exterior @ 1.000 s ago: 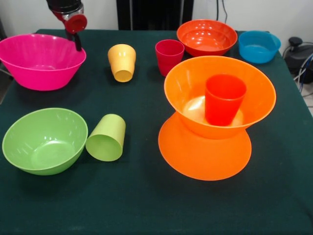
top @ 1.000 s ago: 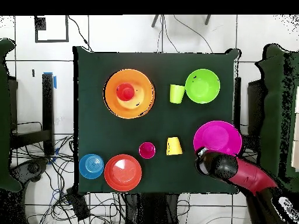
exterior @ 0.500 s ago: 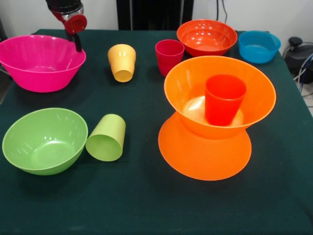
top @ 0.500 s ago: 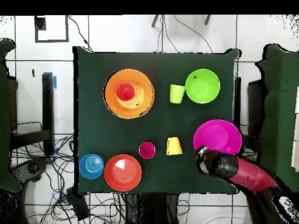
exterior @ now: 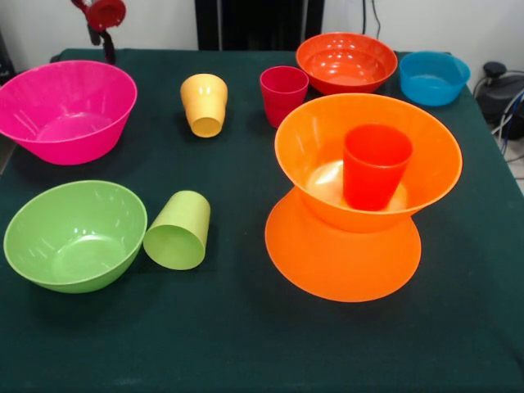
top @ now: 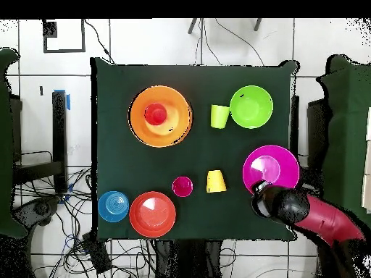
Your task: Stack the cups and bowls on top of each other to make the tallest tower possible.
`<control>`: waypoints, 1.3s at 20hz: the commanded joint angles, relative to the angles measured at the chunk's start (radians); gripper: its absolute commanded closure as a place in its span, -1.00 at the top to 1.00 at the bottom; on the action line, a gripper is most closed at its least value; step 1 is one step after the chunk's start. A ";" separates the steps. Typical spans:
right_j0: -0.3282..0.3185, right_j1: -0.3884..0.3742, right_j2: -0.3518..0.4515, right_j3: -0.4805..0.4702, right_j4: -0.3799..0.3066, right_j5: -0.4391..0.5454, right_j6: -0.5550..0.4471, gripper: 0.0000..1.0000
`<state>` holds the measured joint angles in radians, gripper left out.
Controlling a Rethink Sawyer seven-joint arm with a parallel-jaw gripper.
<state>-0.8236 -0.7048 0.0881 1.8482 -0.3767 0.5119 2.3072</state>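
An upright orange bowl [exterior: 434, 164] sits on an upturned orange bowl [exterior: 342, 262], and a red-orange cup [exterior: 375, 168] stands inside it. This tower [top: 174, 124] is left of centre in the overhead view. The pink bowl [exterior: 65, 115] [top: 271, 168] rests at the table's edge. My gripper [exterior: 107, 52] [top: 262, 203] hangs just behind the bowl's far rim; touching or apart is unclear. A yellow-orange cup [exterior: 204, 103] lies on its side and a magenta-red cup [exterior: 283, 94] stands upright. The lime cup [exterior: 178, 231] lies on its side against the lime bowl [exterior: 74, 236].
A red-orange bowl [exterior: 346, 61] and a small blue bowl [exterior: 434, 78] stand at the far right. A black device [exterior: 499, 86] sits just off the table's right edge. Cables lie on the floor [top: 65, 217] beside the table.
My gripper rose and drew back from the pink bowl's rim. The pink bowl shifted slightly toward the front camera and shows more of its inside.
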 commanded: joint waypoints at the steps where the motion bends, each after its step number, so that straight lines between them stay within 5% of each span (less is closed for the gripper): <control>1: 0.014 -0.069 0.111 0.001 -0.008 0.142 -0.171 1.00; 12: 0.010 -0.046 0.143 -0.023 -0.035 0.140 -0.180 1.00; 26: -0.062 0.046 0.342 -0.136 -0.105 0.320 -0.514 1.00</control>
<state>-0.8818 -0.7366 0.2760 1.7923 -0.3776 0.7164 2.1732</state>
